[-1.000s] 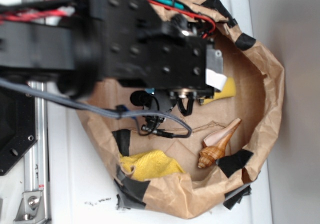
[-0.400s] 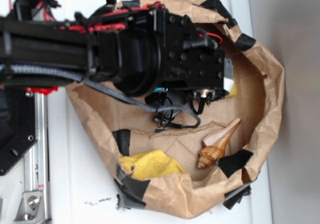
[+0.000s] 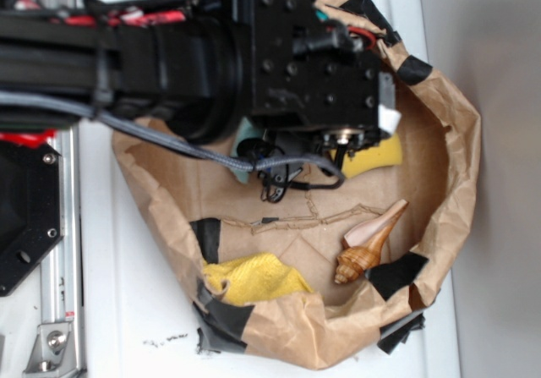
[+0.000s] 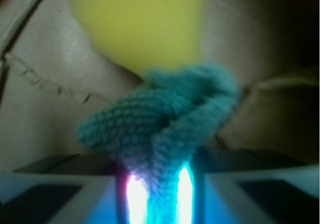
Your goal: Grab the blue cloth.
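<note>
Between the fingers of the end effector (image 4: 159,194), the blue cloth (image 4: 160,129) is pinched, bunching straight ahead toward the yellow sponge (image 4: 142,23).

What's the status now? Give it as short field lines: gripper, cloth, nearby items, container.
gripper: gripper shut on the blue cloth, cloth pinched between the fingers
cloth: bunched, most of it sticking out past the fingertips; only a sliver shows under the arm in the exterior view
nearby: yellow sponge just beyond the cloth; yellow cloth and seashell farther off
container: brown paper bag, black tape on its rim
</note>
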